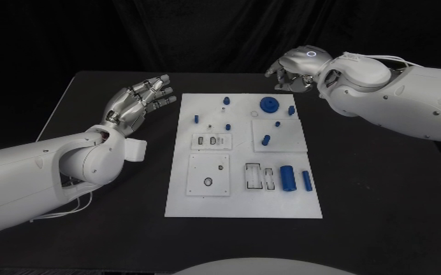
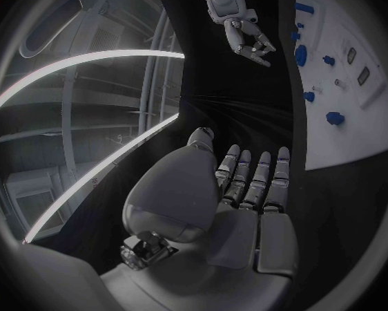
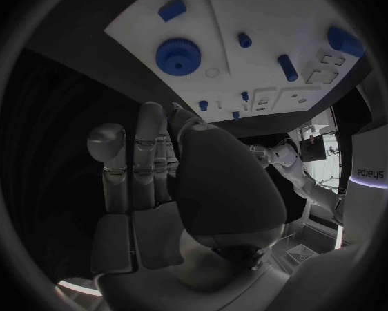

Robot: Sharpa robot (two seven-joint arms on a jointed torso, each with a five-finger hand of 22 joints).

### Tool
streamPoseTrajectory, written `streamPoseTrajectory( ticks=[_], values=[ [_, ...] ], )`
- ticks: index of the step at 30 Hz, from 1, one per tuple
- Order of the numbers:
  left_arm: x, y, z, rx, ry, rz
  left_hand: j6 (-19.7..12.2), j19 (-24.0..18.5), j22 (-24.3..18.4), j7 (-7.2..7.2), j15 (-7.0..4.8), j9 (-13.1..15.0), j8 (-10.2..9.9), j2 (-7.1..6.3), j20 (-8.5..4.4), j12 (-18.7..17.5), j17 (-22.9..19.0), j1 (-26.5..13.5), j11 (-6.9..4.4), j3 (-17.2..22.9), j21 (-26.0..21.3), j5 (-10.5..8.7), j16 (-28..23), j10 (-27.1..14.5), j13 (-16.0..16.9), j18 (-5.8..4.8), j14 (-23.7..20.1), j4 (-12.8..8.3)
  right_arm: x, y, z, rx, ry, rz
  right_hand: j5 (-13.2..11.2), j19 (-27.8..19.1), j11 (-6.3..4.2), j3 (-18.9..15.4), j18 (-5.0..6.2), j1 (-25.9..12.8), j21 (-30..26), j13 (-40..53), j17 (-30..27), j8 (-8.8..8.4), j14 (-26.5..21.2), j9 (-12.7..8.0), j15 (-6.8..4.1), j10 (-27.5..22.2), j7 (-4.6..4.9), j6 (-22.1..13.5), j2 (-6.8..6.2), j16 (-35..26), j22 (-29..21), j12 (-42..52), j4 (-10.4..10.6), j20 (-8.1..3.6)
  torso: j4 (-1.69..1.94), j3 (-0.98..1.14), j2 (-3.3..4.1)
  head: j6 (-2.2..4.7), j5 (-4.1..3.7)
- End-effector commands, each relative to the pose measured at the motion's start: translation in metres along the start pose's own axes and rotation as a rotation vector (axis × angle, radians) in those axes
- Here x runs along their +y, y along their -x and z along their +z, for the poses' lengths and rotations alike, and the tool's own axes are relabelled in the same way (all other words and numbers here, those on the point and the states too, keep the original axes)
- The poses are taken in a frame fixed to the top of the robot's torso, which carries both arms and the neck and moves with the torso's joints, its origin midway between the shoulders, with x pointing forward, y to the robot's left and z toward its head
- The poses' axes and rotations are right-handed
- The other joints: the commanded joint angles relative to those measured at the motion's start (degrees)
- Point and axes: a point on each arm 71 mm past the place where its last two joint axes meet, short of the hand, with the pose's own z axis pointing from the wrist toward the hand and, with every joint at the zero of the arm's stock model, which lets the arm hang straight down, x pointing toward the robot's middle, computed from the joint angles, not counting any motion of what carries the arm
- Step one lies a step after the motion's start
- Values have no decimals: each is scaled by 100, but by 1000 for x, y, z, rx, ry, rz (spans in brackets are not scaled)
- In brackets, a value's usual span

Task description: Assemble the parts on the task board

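The white task board (image 1: 239,205) lies in the middle of the black table. On it are a blue gear (image 1: 269,104) near the far edge, several small blue pegs such as one (image 1: 195,119) at the left and one (image 1: 266,140) in the middle, and two blue cylinders (image 1: 287,177) lying side by side at the right. My left hand (image 1: 139,102) hovers left of the board's far corner, fingers stretched and apart, holding nothing. My right hand (image 1: 292,71) hangs beyond the board's far right corner, fingers loosely bent and apart, empty. The right wrist view shows the gear (image 3: 179,55) ahead of that hand (image 3: 159,180).
Bare black table (image 1: 368,186) lies on both sides of the board and in front of it. A black curtain closes off the back. Recessed slots (image 1: 258,176) and a square plate with an oval hole (image 1: 208,182) sit in the board's near half.
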Motion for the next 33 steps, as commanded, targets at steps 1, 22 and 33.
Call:
streamPoseTrajectory(
  ticks=[1, 22, 33],
  values=[
    [-7, -2, 1, 10, -90, -14, 41, 29, -2, 5, 3, 3, 38, -19, -9, 34, 5, 58, 14, 26, 33, 37, 19, 14, 7, -117, 40, 6, -9, -11, -6, 72, -40, 96, -14, 19, -13, -15, 35, -144, 45, 668, 335, -14, 19, -24, -2, -276, 20, 56, 7, 225, 153, 897, 105, 7, -45, -25, -48, -24, 21],
    [-5, -1, 3, 15, -86, -15, 23, 55, 3, 4, 31, 0, 47, -14, -6, 32, 9, 91, 38, 53, 54, 59, 54, 12, 7, -124, 72, 5, -8, -42, -9, 154, -80, 143, 133, 840, 28, -506, -366, -1015, 1695, 5982, 5595, 36, 1018, 198, 61, 2687, 47, 550, 212, 3875, 2237, 5434, 342, 94, -66, -33, -54, -86, 27],
    [-5, -1, 3, 18, -83, -15, 20, 57, 4, 3, 34, -1, 47, -14, -6, 33, 10, 94, 40, 56, 56, 61, 58, 13, 7, -125, 76, 5, 1, -47, -2, 176, -97, 146, 533, 1257, -1, -447, -511, -887, 2186, 5982, 6112, -62, 1229, 177, 36, 2687, 5, 130, 229, 4116, 2758, 5434, 94, 87, -66, -39, -52, -84, 26]
  ],
)
